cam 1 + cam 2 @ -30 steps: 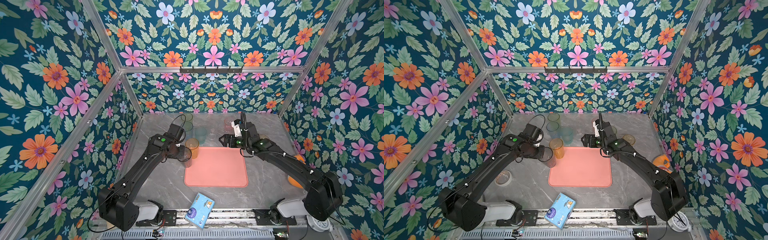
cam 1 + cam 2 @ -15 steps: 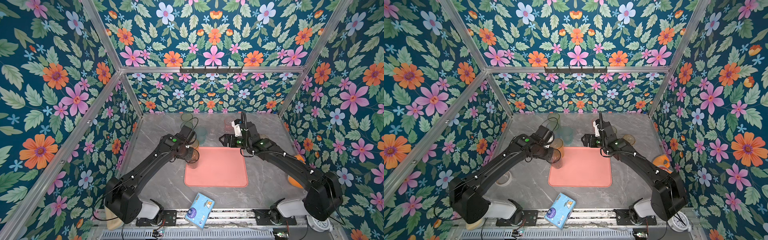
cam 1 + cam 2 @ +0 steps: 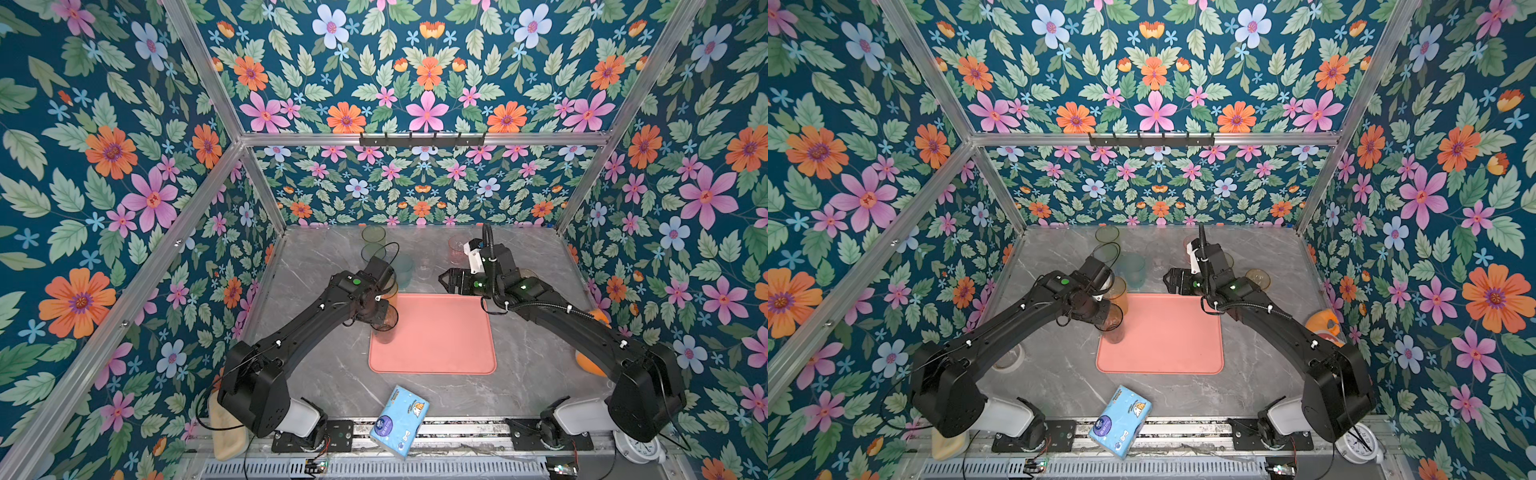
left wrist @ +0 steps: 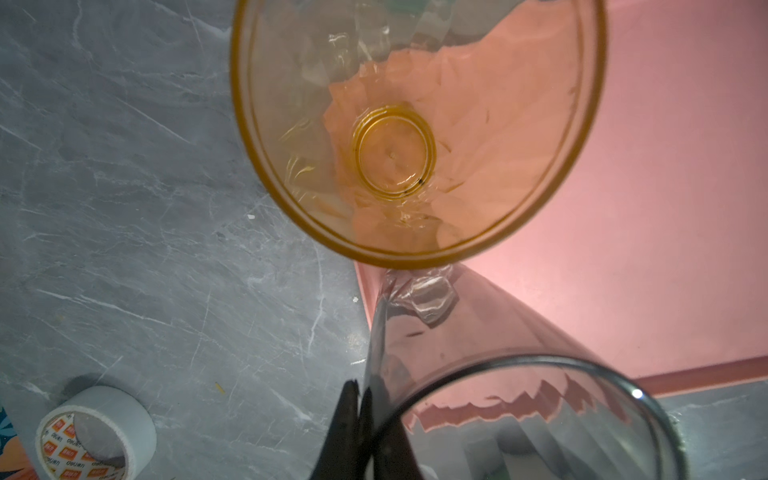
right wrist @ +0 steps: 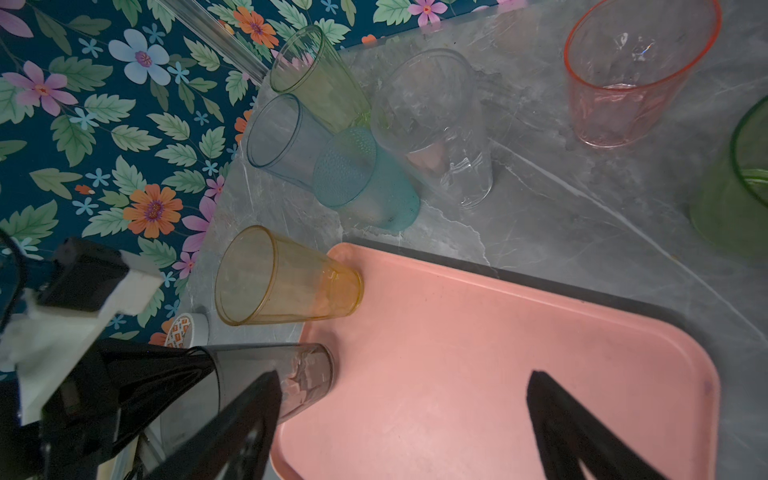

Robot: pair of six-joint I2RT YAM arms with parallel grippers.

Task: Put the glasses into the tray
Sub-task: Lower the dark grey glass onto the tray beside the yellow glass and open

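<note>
The left gripper (image 4: 360,390) is clamped tight on the rim of the grey tumbler (image 4: 478,328), with the glass wall pinched between its fingers. It holds the tumbler upright at the left edge of the tray (image 5: 498,353). The tumbler's base is right at that edge, and I cannot tell whether it has touched down. Just beside it, on the tray's far-left corner, the amber tumbler (image 5: 291,282) stands upright with no gripper on it. By my reading 1 glass is placed and a 2nd is about to be set down. The rest of the tray is bare. Beyond its far edge 7 more glasses stand on the table. They are the tall green tumbler (image 5: 316,75), the tall blue tumbler (image 5: 278,141), the teal tumbler (image 5: 365,183) and the clear tumbler (image 5: 436,124) clustered together, the pink tumbler (image 5: 623,83) further along, and a short green tumbler (image 5: 735,187) and a yellowish one off the far-right corner. That makes 9 glasses I can find, so most of the job remains. The right gripper (image 5: 403,374) hangs over the tray's far edge with its jaws wide apart and nothing between them, and it looks free to fetch one of the far glasses.
</note>
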